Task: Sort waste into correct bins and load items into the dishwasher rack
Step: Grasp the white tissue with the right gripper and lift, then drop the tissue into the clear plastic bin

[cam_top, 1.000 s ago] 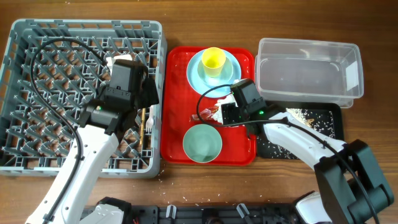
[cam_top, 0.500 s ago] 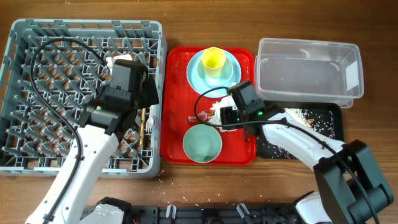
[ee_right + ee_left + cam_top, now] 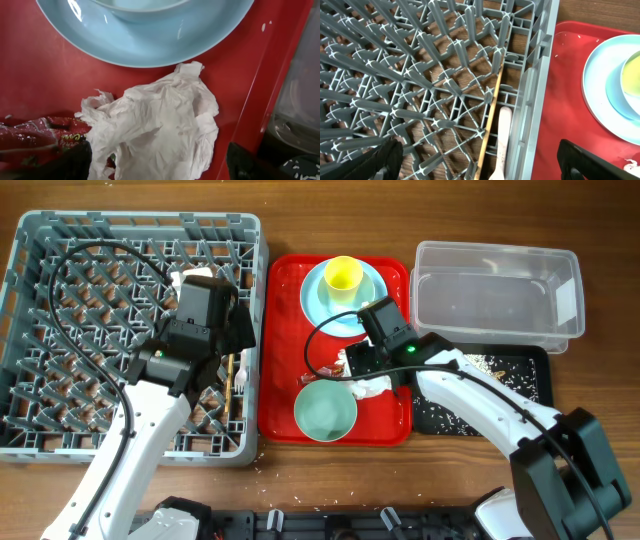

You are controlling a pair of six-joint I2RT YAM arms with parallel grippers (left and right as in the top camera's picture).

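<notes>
**Grey rack on the left, napkin on the right: next grab looks like the right arm's**

Far left is the dishwasher rack [image 3: 140, 220]. The left gripper [image 3: 480, 147] hovers over its right-hand edge, fingers spread wide, nothing in them. Below it a wooden chopstick [image 3: 490, 115] and the white fork [image 3: 501, 145] lie in the rack, long axes running along the wall next to the red tray [image 3: 285, 395].

On that tray the yellow cup [image 3: 343, 275] sits on the blue plate [image 3: 315, 298] at the far end and the bowl [image 3: 325, 410] is at the near end, with the trash between them. The red wrapper [image 3: 35, 132] touches the left side of the crumpled napkin [image 3: 160, 120], which lies just beside the plate rim. The right gripper [image 3: 160, 157] hangs straight over it, fingers wide, one either side of the wad, not closed on anything. The napkin has no real long axis, it's just a lump, mostly a bit ahead of the fingertips.

My read: the right arm is way nearer and only needs to drop and pinch. The clear tub [image 3: 500, 248] is off to its right, well apart, past the tray edge. The black tray [image 3: 520, 375] has rice bits in it, so I'd guess paper goes in the tub. The risk is the wrapper getting dragged along.
</notes>
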